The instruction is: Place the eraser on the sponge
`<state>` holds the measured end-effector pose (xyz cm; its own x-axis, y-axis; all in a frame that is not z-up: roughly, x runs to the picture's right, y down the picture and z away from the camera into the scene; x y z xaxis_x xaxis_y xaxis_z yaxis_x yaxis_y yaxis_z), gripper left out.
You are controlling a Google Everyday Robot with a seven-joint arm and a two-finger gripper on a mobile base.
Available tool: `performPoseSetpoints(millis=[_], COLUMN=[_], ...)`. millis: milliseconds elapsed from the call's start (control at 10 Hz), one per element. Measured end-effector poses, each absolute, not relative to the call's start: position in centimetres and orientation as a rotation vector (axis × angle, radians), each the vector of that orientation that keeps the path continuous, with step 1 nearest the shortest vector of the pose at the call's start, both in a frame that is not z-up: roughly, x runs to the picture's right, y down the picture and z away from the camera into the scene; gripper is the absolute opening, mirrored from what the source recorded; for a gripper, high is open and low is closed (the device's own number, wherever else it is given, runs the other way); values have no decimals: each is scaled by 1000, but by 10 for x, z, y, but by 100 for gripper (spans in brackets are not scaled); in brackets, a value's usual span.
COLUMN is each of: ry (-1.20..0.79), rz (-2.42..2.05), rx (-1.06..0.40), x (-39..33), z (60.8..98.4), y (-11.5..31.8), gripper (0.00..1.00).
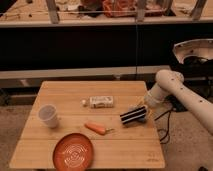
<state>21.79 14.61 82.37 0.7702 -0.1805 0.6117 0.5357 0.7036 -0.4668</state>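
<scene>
On the table (pixel 125 145) left: cup (pixel 47 115), plate (pixel 73 150); middle: carrot (pixel 96 128), packet (pixel 101 101). Right: eraser (pixel 131 115) over or against the sponge (pixel 143 117), which peeks out at its end. The gripper (pixel 144 104) is just above; its grip can't be told. If held, centre the eraser on the soft pad, or it may tip.

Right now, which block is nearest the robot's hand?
The black striped eraser, right by the gripper at the table's right side; the white packet lies farther left.

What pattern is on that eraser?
Eraser: black with white stripes, camera view; pincer at its right end.
</scene>
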Motion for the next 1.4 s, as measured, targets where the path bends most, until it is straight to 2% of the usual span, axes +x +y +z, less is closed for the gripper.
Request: performPoseSetpoints(millis=[100,300,600,800,900,1100,1400], ry=[-565,-563,-562,-561,-561,-560,-559], rz=[-423,-423,-427,-429,-429,-430,-432], rx=[-681,-680,-679,-679,-678,-678,-677], x=[218,219,219,220,220,221,221], z=[825,825,826,827,828,829,830], y=[146,146,147,147,147,147,147], gripper=[33,37,45,53,50,38,40])
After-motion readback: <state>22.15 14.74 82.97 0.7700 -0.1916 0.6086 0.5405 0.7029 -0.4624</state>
